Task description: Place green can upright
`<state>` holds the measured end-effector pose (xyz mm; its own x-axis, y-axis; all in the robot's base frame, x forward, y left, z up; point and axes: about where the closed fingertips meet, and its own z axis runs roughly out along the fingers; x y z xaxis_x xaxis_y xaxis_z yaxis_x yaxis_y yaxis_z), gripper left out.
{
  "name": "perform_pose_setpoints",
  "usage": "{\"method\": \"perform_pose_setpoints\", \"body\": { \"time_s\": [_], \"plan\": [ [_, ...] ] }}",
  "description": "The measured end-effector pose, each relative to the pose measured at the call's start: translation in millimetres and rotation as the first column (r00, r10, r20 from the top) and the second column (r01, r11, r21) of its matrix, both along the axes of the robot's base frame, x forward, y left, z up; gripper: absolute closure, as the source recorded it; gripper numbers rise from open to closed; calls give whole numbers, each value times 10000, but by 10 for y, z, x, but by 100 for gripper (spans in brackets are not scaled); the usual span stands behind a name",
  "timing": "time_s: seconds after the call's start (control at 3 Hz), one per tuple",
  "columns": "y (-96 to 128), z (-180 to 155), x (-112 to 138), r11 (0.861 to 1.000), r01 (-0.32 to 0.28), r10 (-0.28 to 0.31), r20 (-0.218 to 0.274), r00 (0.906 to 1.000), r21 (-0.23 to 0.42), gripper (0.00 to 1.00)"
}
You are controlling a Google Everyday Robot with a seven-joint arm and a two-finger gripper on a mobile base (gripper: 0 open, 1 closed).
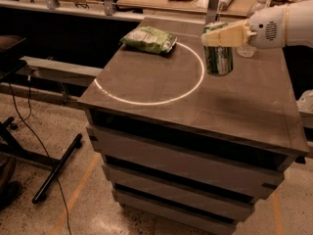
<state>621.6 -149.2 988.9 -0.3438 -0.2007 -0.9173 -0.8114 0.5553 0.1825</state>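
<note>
Over the drawer cabinet's far right, gripper: extended from the right, fingers clamped on the can's top.
Green can: upright directly beneath the gripper, at the white ring's right edge (standing or hanging, unclear).
Can label: white-and-dark marks, unreadable.
Snack bag: well left of the gripper, flat; print unreadable.

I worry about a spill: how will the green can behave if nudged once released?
The green can is upright, the gripper clamped on its top. Tall and narrow, it would probably tip if knocked high. On its side, its round wall would likely roll across the smooth table.
</note>
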Motion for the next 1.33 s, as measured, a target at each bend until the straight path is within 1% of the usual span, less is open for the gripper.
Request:
{"method": "perform_pose_setpoints", "body": {
  "time_s": [0.33,0.67,1.0,1.33],
  "plan": [
    [38,-28,-17,9997,-29,25,162,9999,254,100],
    [169,-148,-76,9896,-150,-6,1081,9941,1431,100],
    [317,-230,-116,9702,-469,-15,1995,9799,2376,100],
    [387,-243,-134,9602,-674,-19,2477,9688,2711,100]
  ]
}}
